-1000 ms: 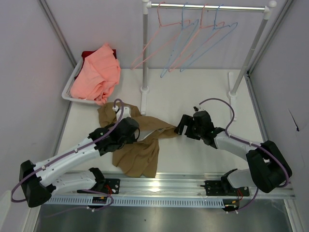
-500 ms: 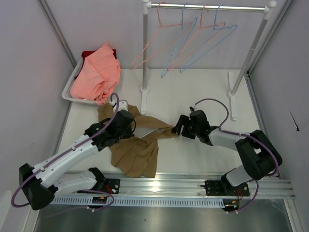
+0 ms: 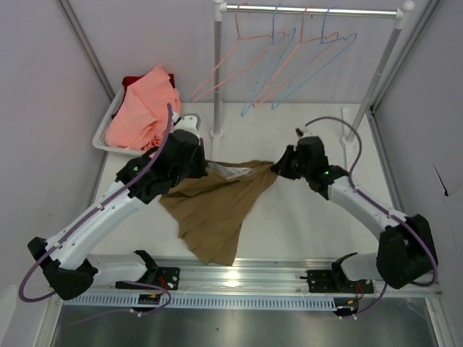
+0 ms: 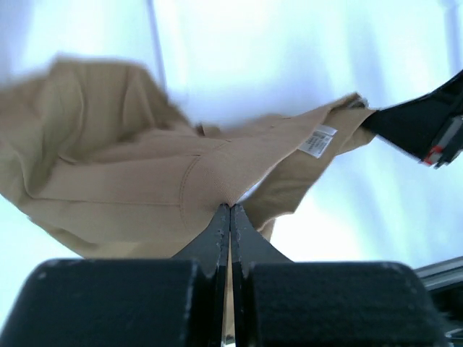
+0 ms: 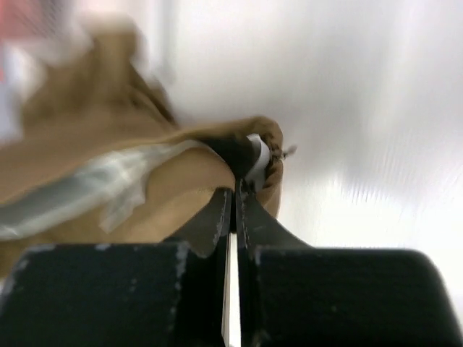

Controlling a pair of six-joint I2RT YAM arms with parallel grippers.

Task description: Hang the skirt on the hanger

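Over the middle of the white table (image 3: 304, 231), the left claw (image 3: 205, 168) and right claw (image 3: 277, 168) each grip the soft tan-brown pleated skirt (image 3: 217, 210) by its waistband; the thin pale-blue triangle hanger (image 3: 268, 76) hangs far back, not used yet

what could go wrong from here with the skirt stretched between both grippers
1. Each grip is a thin pinch. The left gripper and right gripper hold only the waistband edge of the skirt, so pulling harder might slip it free.
2. Neither gripper is free, and the pale blue hanger hangs on the rail among pink hangers. Fetching it probably means letting one side go.
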